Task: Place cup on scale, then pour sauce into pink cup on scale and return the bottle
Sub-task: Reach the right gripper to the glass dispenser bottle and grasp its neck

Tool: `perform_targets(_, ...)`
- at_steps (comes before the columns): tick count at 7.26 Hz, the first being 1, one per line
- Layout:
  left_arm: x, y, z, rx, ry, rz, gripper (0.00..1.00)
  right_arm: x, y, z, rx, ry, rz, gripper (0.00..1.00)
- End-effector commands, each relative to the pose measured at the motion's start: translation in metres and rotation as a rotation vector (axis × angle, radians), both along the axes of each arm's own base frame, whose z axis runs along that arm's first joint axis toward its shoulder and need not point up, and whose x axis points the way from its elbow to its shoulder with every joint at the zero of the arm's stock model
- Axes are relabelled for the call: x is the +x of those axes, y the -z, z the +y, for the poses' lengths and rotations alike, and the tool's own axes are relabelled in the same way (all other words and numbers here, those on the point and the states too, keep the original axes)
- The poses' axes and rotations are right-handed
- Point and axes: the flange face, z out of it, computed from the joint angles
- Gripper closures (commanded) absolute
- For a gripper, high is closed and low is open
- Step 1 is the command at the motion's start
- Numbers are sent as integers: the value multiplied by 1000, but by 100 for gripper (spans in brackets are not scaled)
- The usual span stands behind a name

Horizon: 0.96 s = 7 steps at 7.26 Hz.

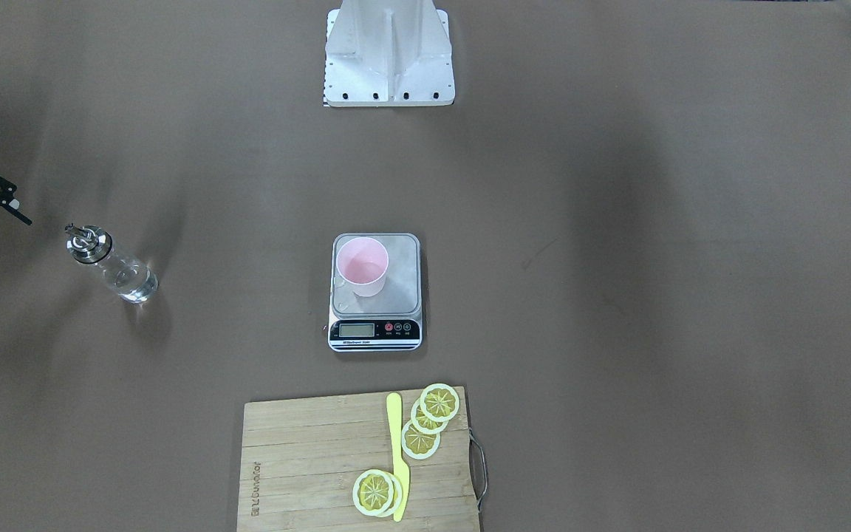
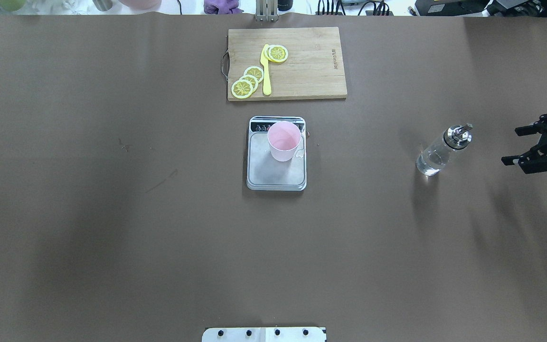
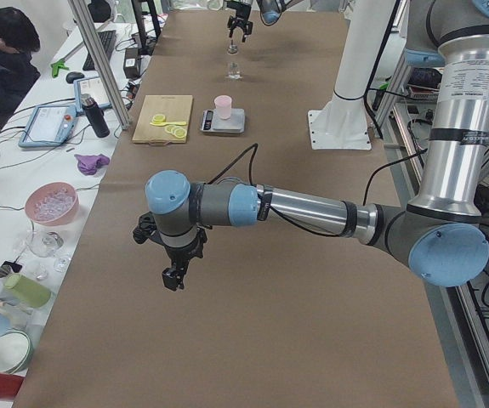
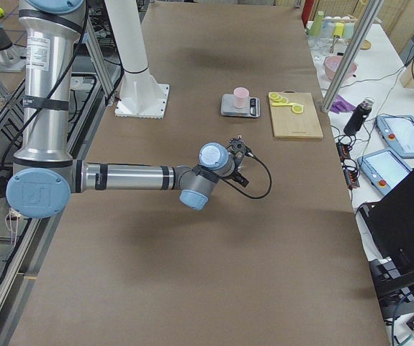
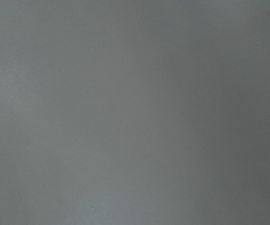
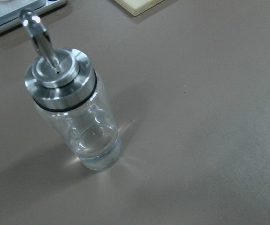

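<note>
Brown table cover (image 2: pixel 112 213) filled every view. Left gripper (image 3: pixel 173 274) showed only in the exterior left view, pointing down over the mat at lower left of the frame. Couldn't tell from there how its jaws stood. Left wrist view gave nothing but blank grey-brown surface.

Overhead, left to right:
- Cutting board (image 2: pixel 311 61) sat at top centre with lemon slices (image 2: pixel 247 81) and a yellow knife (image 2: pixel 266 76) on it.
- Scale (image 2: pixel 276 175) was at centre, with the cup (image 2: pixel 284 141) upright on its platform at the display end.
- Overhead, the cup overlapped the black strip. The front-facing view showed the display (image 1: pixel 357 329) clear and the cup in the platform's upper-left corner.
- Bottle (image 2: pixel 439 152) stood upright on the mat right of centre, well apart from the scale.
- The right wrist view showed the sauce (image 6: pixel 97 150), a shallow clear layer at the bottle's bottom.
- Right gripper (image 2: pixel 511 146) was at the right edge near the bottle, not touching it, jaws spread and holding nothing.
</note>
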Motion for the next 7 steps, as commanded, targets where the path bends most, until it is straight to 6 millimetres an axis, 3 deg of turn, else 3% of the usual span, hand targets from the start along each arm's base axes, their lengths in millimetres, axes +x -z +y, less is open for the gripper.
perform_targets(1, 1, 1, 0, 4, -2, 1, 2, -26, 1, -15, 43, 32, -32, 1)
perform_targets(4, 1, 2, 0, 5, -2, 0, 2, -65, 10, -10, 75, 95, -46, 1)
perform_targets(7, 1, 5, 0, 11, -2, 1, 2, -88, -23, -15, 137, 78, -59, 1)
